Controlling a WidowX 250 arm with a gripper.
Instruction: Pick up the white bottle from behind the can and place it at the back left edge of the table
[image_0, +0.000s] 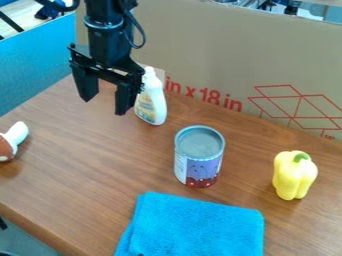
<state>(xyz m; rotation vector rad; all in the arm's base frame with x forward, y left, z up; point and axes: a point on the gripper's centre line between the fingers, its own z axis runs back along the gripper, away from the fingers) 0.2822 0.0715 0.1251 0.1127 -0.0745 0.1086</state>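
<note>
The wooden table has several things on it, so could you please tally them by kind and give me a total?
White bottle: 1
Can: 1
Yellow bell pepper: 1
Folded blue cloth: 1
Brown-and-white object, cut off by the left edge: 1
Total: 5

A yellow pepper (294, 176) and a tin can (198, 162) stand near a folded blue cloth (197, 227).

It looks like a lab or makeshift test area, with a black robot arm (107, 35) at the upper left over a wooden table (87, 170), a printed cardboard sheet (220, 55) across the top and a blue panel (33, 65) at the left.
</note>
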